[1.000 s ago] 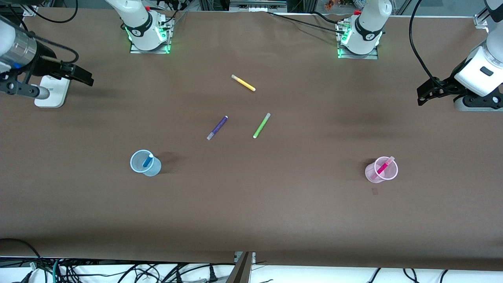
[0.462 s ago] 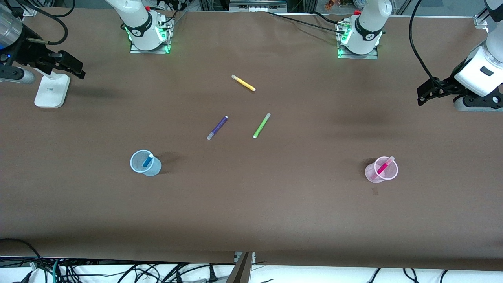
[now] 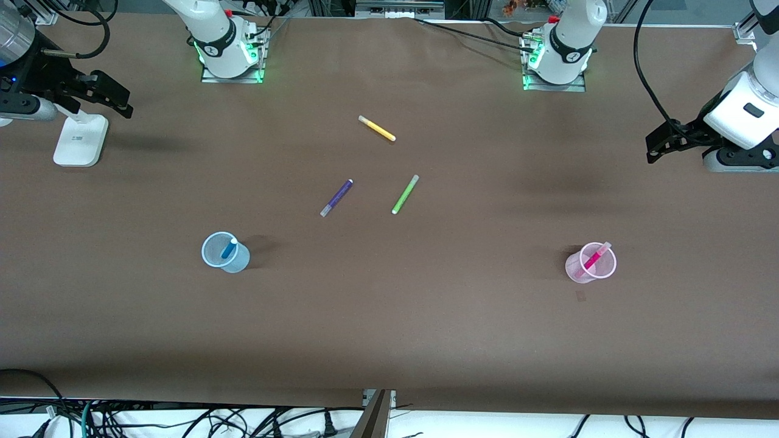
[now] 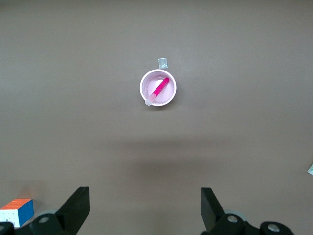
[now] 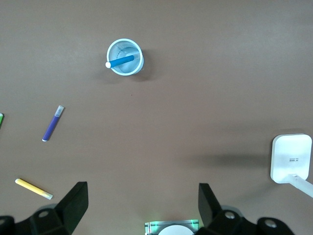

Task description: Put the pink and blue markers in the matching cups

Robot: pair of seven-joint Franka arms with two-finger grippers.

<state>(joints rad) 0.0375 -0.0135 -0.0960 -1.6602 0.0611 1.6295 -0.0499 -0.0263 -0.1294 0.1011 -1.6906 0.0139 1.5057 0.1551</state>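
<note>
Both done: blue marker [image 3: 229,248] in blue cup [image 3: 225,252], pink marker [image 3: 593,258] in pink cup [image 3: 590,263]; left gripper [image 3: 660,146] and right gripper [image 3: 112,100] wide open, empty, cups well clear of fingers — just park without sweeping low.

One marker [image 3: 229,248] in each cup [image 3: 224,252] (cups well apart, three pens [image 3: 405,194] between).

- A brown counter [image 3: 426,328].
- A yellow pen [image 3: 377,128], a purple pen [image 3: 336,198] and a green pen [image 3: 405,194] lie near its middle, apart.
- A white stand [image 3: 80,141].
- A colour cube [image 4: 16,211].
</note>
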